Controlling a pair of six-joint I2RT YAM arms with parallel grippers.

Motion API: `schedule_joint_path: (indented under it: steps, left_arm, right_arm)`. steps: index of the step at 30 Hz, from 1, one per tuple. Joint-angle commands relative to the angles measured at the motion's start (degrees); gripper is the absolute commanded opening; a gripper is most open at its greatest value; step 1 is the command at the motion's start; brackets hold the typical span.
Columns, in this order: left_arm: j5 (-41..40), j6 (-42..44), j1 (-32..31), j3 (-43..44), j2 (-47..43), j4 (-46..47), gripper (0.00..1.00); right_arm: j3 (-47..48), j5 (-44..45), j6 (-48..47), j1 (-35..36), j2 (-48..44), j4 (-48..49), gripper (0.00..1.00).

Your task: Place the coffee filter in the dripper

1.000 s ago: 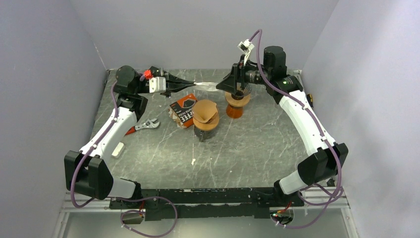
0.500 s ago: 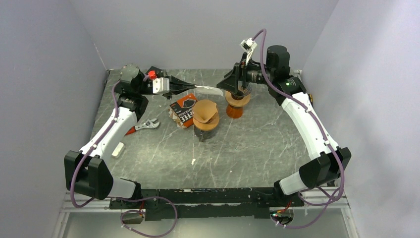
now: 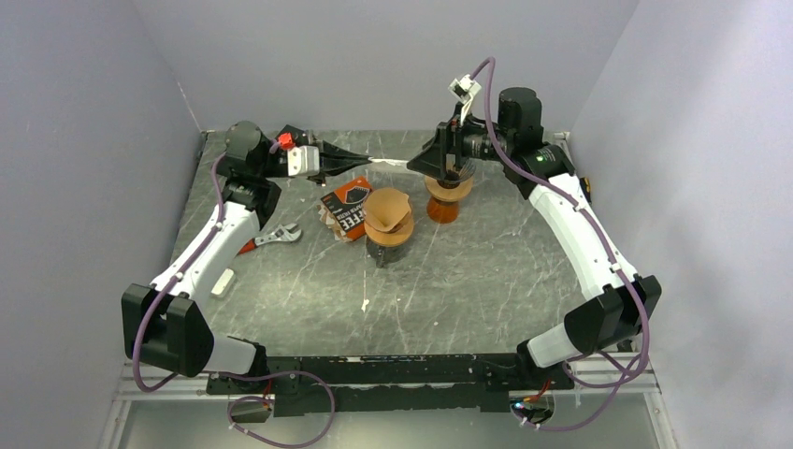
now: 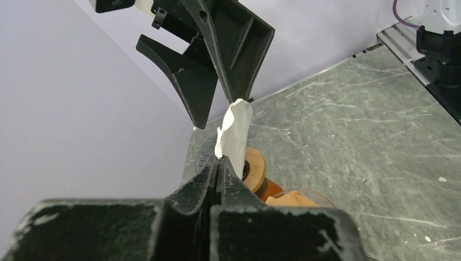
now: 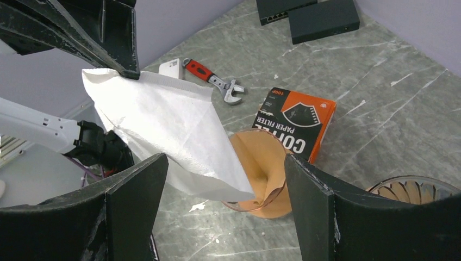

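Top view: the left claw [image 3: 365, 161] is up in the air at the far side of the table [image 3: 468, 281], pinching one end of the white coffee filter [image 3: 388, 163]. The right claw [image 3: 418, 164] is facing it from the other side. The orange dripper [image 3: 447, 195] sits right under the right claw and looks empty. Just beside it there's a glass pot [image 3: 388, 223] that already has a brown filter in it, plus the filter box [image 3: 344, 208] and a wrench [image 3: 278, 236] further left.

Left wrist view: the left claw is clenched tight on the filter's edge. The paper stands up from it, and its far tip reaches one finger of the right claw. The right claw's jaws are spread wide, not gripping anything.

Right wrist view: same story. The filter hangs flat between the right claw's wide-open fingers, held only at its corner by the left claw. The rim of the ribbed dripper peeks in at the bottom right.

So I'd say this is the hand-off or opening-up step, with the filter nowhere near the dripper yet. Next the right claw probably needs to close on the free edge. Then the paper has to be spread into a cone and lowered point-down into the orange dripper. It's thin and floppy, so a gentle pinch.
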Motion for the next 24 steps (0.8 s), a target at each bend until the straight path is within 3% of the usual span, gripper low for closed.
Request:
schedule_joint_path:
  steps: [1, 5, 11, 24]
  left_arm:
    - [-0.5, -3.4, -0.5, 0.9, 0.0, 4.8, 0.00]
    - [-1.0, -4.3, -0.9, 0.7, -0.1, 5.7, 0.00]
    - [-3.7, -6.3, -1.6, 1.0, 0.5, 5.9, 0.00]
    - [-8.0, -13.2, -2.0, 0.4, 2.2, 10.0, 0.00]
  right_arm:
    - [1.3, 2.8, -1.7, 0.7, -0.1, -0.5, 0.82]
    - [1.4, 3.3, -1.3, 1.0, 0.0, 0.0, 0.75]
    - [2.2, 1.6, -3.0, 2.4, -0.7, 0.2, 0.73]
    - [-0.3, 2.7, -4.9, 3.2, -4.1, 1.2, 0.81]
